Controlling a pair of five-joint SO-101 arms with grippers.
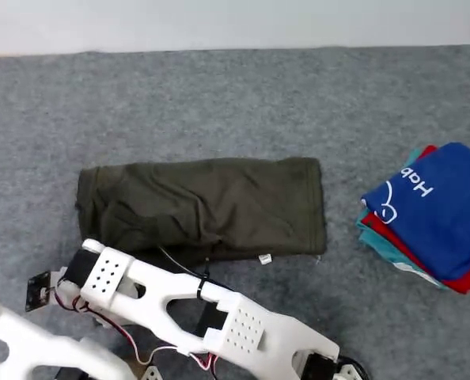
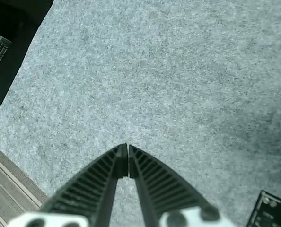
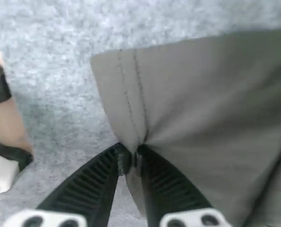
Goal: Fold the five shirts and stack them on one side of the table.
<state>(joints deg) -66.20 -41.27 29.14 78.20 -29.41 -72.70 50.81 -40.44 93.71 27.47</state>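
High view: folded stack (image 1: 429,218) apart | right claw (image 3: 129,158) pinches olive shirt (image 1: 211,202) | left claw (image 2: 128,161) together

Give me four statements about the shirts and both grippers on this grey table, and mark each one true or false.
1. The olive-green cloth shirt lies apart from the stack of folded shirts. True.
2. A red shirt tops the stack. False: the blue printed shirt is on top.
3. The right gripper is shut on the olive-green shirt's stitched edge. True.
4. The left gripper holds a shirt. False: it is shut on nothing, over the bare grey felt table.
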